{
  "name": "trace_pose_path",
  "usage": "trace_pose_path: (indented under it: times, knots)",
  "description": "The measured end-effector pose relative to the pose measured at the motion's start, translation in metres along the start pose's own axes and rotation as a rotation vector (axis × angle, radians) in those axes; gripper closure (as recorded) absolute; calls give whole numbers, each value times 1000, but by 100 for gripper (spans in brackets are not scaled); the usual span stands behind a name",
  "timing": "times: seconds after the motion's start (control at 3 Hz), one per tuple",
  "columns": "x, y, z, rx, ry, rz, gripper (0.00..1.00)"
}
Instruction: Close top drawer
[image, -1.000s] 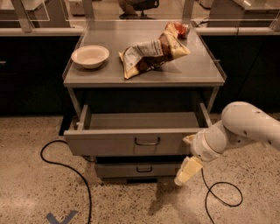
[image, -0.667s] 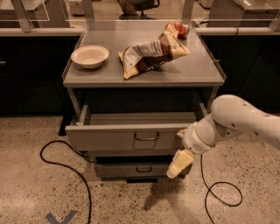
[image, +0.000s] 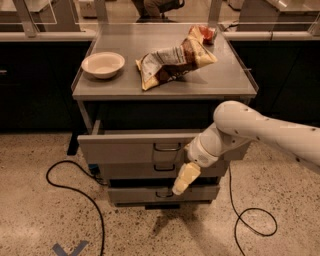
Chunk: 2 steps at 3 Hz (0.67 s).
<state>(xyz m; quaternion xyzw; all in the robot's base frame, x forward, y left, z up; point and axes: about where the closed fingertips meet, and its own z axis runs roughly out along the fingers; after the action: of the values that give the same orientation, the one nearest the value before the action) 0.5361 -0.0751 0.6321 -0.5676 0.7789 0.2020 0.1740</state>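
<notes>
Cabinet of grey sheet metal (image: 165, 91), with a flat top and three stacked drawers, is seen on a speckled stone floor (image: 40, 165). The white, smooth-shelled robot arm (image: 260, 131) is extended from the right across the cabinet front. The top drawer (image: 120, 149), a wide, shallow grey metal drawer, is found pulled out part-way, its front panel standing forward of the two narrower fronts below. The cream-coloured gripper (image: 184, 180) is located just below and right of the drawer's small dark bow handle (image: 167, 147), in front of the lower fronts. It is spread open.

The drawer is judged rigid and light, running on slides, so no grasp is required. A flat push on the front panel, near the handle at centre, is advised to prevent skewing. Open floor is available in front. The protruding panel corners and the black cable (image: 75, 187) looped at the left are to be avoided.
</notes>
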Motion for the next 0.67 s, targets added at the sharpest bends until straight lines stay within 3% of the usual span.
trace_pose_path:
  times: [0.33,0.67]
  knots:
    - [-17,-2,7,-24,-27,-34,0]
    - [-17,-2,7,-24,-27,-35,0]
